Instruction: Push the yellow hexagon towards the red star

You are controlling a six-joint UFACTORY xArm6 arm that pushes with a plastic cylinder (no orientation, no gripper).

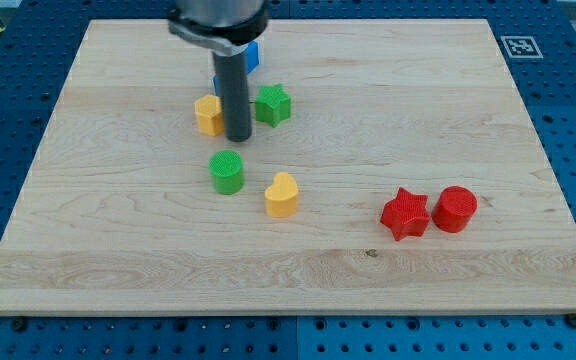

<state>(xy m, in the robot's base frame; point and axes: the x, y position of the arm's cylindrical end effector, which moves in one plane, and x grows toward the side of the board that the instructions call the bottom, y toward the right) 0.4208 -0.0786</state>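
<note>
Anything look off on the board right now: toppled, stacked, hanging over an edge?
Nothing stands out. All blocks sit flat on the wooden board, none near an edge. My tip is down beside the yellow hexagon, on its right. The red star touches the red cylinder. The blue block is mostly hidden behind the arm.

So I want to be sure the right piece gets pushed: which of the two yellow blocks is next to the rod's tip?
The yellow hexagon, touching my tip on the view's left. The yellow heart lies apart, lower and further right.
</note>
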